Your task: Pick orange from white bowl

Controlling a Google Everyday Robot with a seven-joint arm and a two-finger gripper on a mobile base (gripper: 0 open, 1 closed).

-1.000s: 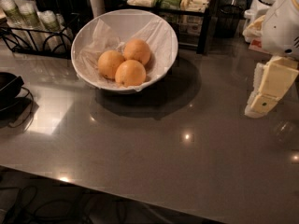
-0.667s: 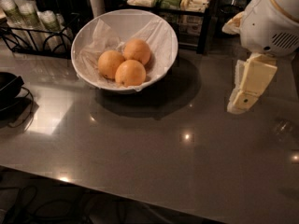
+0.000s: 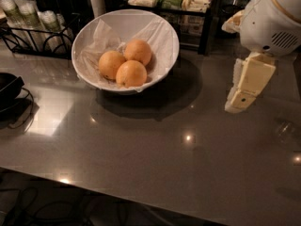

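The white bowl [image 3: 170, 41], lined with crinkled white paper, stands on the grey counter at the back left of centre. Three oranges lie together in it: one at the back [image 3: 138, 52], one at the left [image 3: 111, 64] and one at the front [image 3: 131, 73]. My gripper [image 3: 238, 101] hangs from the white arm at the right. It points down high above the counter, well to the right of the bowl and apart from it. It holds nothing that I can see.
A black wire rack with cups [image 3: 28, 20] stands at the back left. A dark rack of packets [image 3: 181, 1] is behind the bowl. A black object with cables [image 3: 8, 91] lies at the left edge. The counter's front edge [image 3: 141, 192] runs across the bottom.
The arm and gripper have moved left from the right edge, further into view and closer to the bowl. The bowl and oranges have not moved.
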